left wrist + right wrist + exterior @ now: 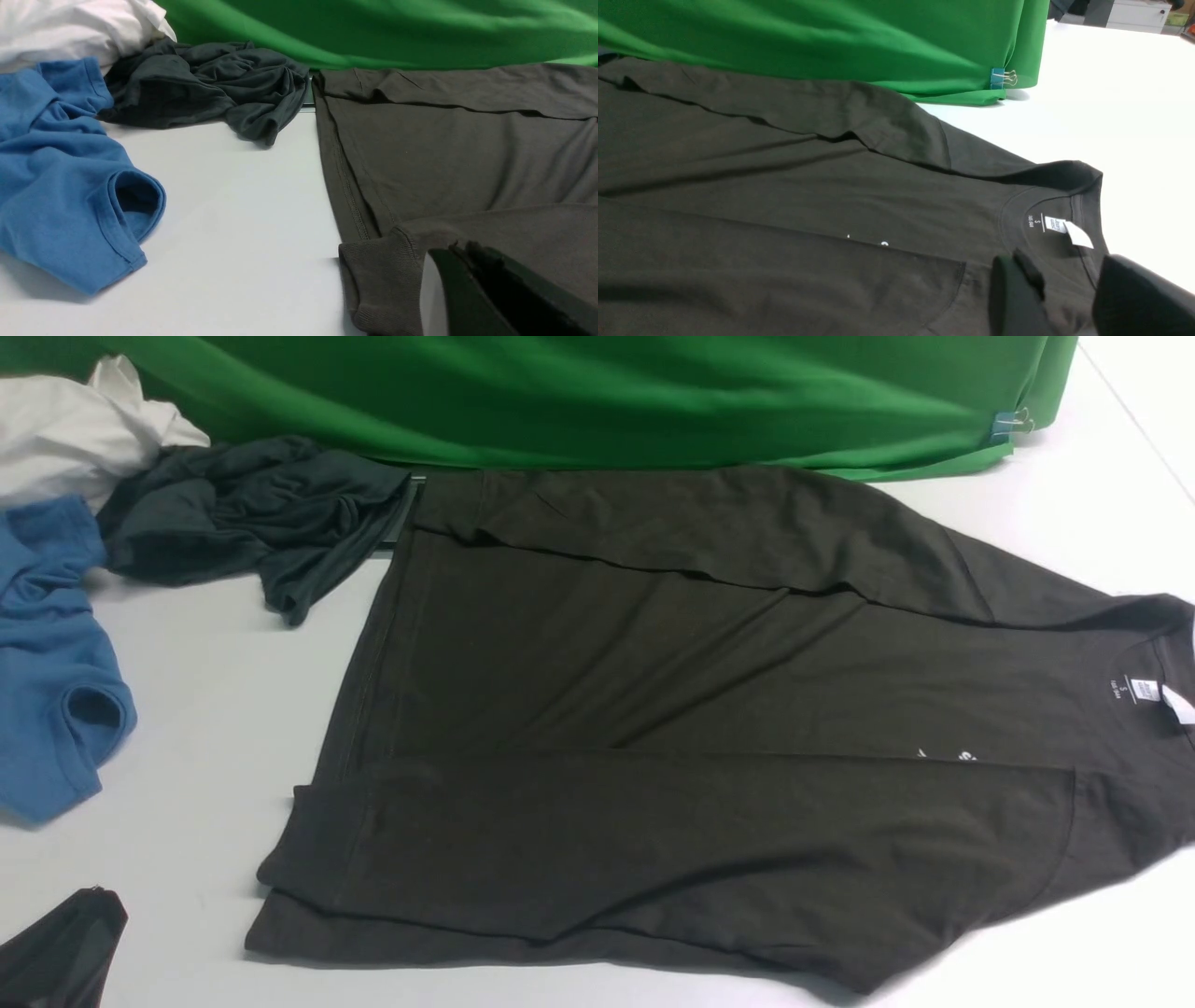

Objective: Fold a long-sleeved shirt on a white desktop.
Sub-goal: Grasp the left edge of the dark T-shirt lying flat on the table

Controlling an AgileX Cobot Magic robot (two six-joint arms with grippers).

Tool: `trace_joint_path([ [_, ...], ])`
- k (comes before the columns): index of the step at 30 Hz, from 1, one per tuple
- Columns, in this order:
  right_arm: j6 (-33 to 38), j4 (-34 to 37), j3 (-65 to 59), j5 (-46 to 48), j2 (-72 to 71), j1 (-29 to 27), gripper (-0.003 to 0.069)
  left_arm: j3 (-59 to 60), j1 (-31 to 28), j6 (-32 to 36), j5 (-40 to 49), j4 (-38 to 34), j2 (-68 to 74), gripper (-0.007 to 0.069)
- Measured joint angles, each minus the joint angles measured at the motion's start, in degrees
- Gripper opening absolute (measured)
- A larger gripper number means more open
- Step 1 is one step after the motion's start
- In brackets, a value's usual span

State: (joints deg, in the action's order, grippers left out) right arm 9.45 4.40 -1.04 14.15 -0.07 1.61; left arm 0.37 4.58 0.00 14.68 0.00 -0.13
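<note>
Long-sleeved shirt (653, 709) flat on bench (205, 709) just before green backdrop (597, 392). Sleeves (653, 821) laid inward, likely for body fold. Left tool (462, 261) pinched shut, empty, over bare bench left of shirt. Right tool (1062, 275) half-spread, empty, short of collar (1064, 196).

You're in a lab-style recording setup: beyond the right gripper (1059, 268), a clipped green backdrop (831, 37) edges the white desktop (1111, 102).
</note>
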Motion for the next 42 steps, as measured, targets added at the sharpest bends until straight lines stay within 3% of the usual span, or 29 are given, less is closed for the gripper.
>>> trace_joint_path([
  [22, 0.06, 0.00, 0.00, 0.00, 0.00, 0.00, 0.0240, 0.00, 0.00, 0.00, -0.06, 0.00, 0.00, 0.0037],
  [27, -0.27, 0.00, 0.00, -8.00, 0.00, 0.00, 0.0240, 0.00, 0.00, 0.00, -3.70, 0.00, 0.00, 0.0037],
  [29, -3.67, 0.00, 0.00, -14.63, 0.00, 0.00, 0.0240, 0.00, 0.00, 0.00, -9.81, 0.00, 0.00, 0.0037],
  [31, -12.20, 0.05, 0.00, -20.07, 0.00, 0.00, 0.0240, 0.00, 0.00, 0.00, -15.49, 0.00, 0.00, 0.0037],
  [37, -22.82, 0.18, 0.00, -25.58, 0.00, 0.00, 0.0240, 0.00, 0.00, 0.00, -21.44, 0.00, 0.00, 0.0037],
  [42, -31.58, 0.18, 0.00, -36.68, -0.04, 0.00, 0.0240, 0.00, 0.00, -1.83, -30.69, -1.10, 0.00, 0.0037],
])
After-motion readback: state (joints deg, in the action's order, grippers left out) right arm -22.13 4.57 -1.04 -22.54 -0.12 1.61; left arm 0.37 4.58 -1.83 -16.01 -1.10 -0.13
